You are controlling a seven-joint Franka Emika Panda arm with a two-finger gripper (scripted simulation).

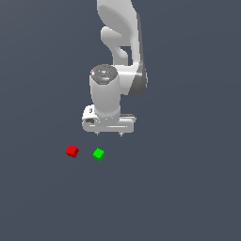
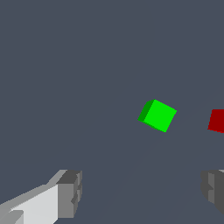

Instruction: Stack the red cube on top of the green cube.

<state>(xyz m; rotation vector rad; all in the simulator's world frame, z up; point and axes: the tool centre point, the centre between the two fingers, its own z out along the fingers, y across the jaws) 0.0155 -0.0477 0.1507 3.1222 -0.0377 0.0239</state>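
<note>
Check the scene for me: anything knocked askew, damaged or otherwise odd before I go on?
Nothing stands out. The red cube and the green cube sit apart on the plain surface, neither stacked nor visibly damaged. The tool hangs open above them, holding nothing.

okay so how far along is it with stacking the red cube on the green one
Nothing looks done yet: the red cube sits on the floor beside the green cube, the two apart. In hand: the gripper is open and empty, with the green cube, not the red, showing between its fingers in the wrist view. Left: move to the red cube, grasp it, lift it, set it on the green cube, release.
</note>
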